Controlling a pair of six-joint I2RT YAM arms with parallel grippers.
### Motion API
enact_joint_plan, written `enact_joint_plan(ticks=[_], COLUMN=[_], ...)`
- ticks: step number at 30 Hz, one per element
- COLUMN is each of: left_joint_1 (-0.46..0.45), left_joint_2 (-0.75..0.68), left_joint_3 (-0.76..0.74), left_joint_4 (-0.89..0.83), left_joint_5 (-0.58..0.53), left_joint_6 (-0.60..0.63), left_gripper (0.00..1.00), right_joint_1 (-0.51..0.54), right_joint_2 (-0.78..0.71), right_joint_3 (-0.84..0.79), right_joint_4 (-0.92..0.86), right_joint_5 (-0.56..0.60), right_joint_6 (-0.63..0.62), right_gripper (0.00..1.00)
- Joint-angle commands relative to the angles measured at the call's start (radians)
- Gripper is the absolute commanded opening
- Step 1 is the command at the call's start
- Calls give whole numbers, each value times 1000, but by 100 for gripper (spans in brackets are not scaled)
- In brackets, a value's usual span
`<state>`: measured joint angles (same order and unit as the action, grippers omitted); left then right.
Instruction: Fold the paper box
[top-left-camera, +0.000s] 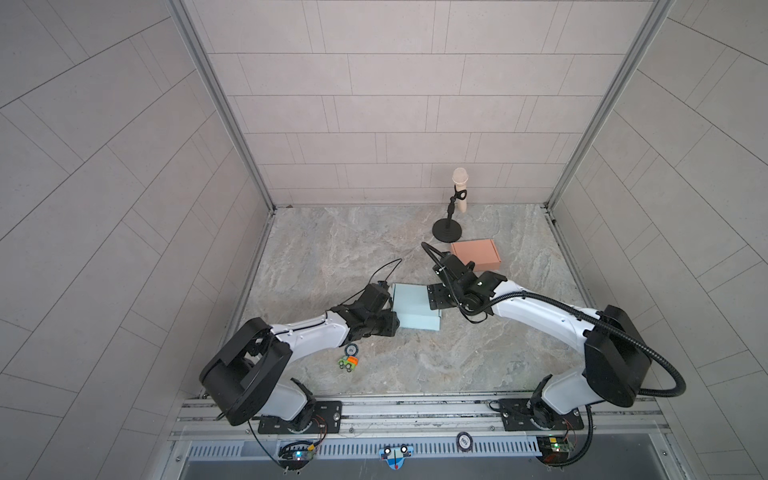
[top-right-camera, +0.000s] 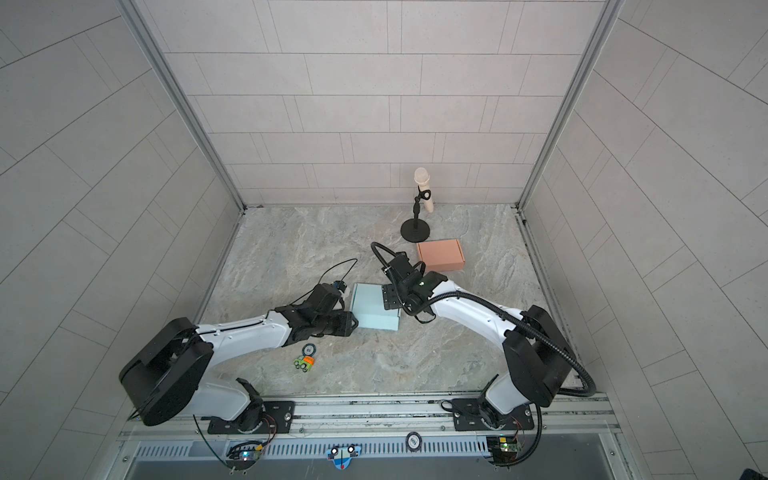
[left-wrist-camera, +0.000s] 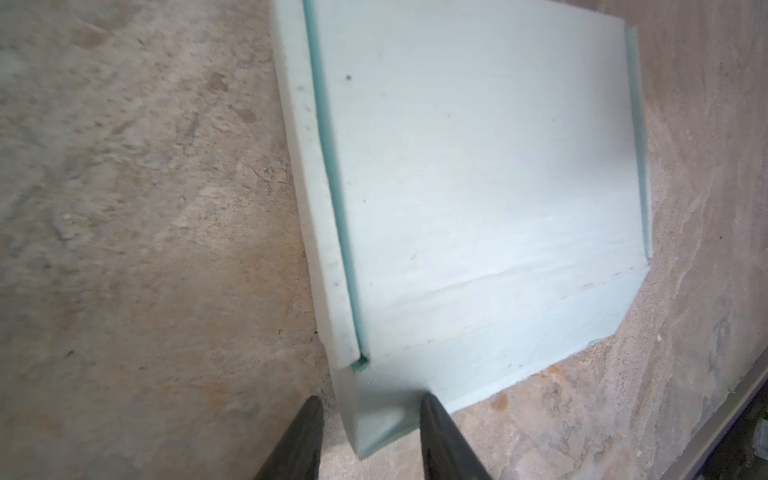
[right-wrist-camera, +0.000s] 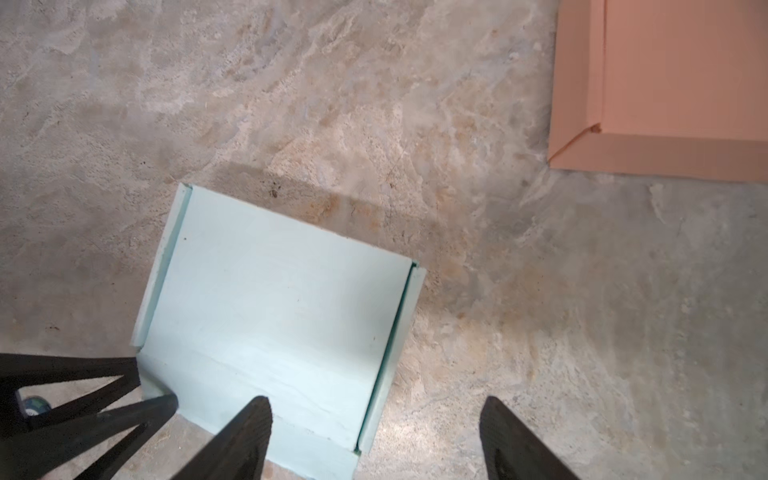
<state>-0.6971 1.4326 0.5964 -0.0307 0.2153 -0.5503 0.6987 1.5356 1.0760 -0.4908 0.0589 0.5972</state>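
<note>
While both arms lean in from the rail (top-left-camera: 415, 409) along the lower edge of both top views, the pale blue paper box (top-left-camera: 415, 309) lies on the surface (top-left-camera: 332, 249) just below the middle of the frame. Its broad panel faces up, and narrow side walls show along two edges.

The left hand (left-wrist-camera: 370, 399) comes at the box from the left and stands part-open astride one corner flap. One finger touches the card and the other shows a sliver of bare surface beside the flap, so nothing is clamped. The right hand (right-wrist-camera: 376, 399) hangs spread wide over the box's upper right edge. One finger is above the card and one above bare stone, and the hand holds nothing.

The surface has a matt stone pattern, grey run through with buff and rusty veins. It is shut in on three sides by walls (top-left-camera: 395, 104) of pale grey panels with thin staggered joints. Aluminium posts (top-left-camera: 224, 108) mark the two far corners.

Right of centre lies a closed salmon-pink box (top-left-camera: 478, 254), well apart from the blue one. Just above it, near the back wall, a cream microphone (top-left-camera: 460, 183) sits clipped to a black stand (top-left-camera: 446, 230) with a round base. Lower left of the blue box, near the left forearm, lie a round badge (top-left-camera: 351, 349) and a small green-and-orange toy (top-left-camera: 348, 363), touching or nearly so. Below the rail run a slotted grille (top-left-camera: 415, 449) and two small lit circuit boards.
</note>
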Motion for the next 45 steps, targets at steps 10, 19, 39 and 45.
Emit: enact_joint_plan(ticks=[10,19,39,45], left_joint_1=[-4,-4,-4,-3], left_joint_2=[5,5,40,62], left_joint_3=[4,-7,0,1], left_joint_4=[38,47,54,75], left_joint_5=[-7,-7,-62,-64], left_joint_6=[-16,-14,-6,-12], left_gripper=[45,46,59,58], right_joint_1=[-58,-64,-59,-49], right_joint_2=[128,211,288,294], right_joint_3=[122,153,136,137], right_joint_4=[20,50,84,83], right_joint_5=[-70,-94,-119,-120], right_joint_6=[-85,-92,-94,-94], right_gripper=[82,81,78,77])
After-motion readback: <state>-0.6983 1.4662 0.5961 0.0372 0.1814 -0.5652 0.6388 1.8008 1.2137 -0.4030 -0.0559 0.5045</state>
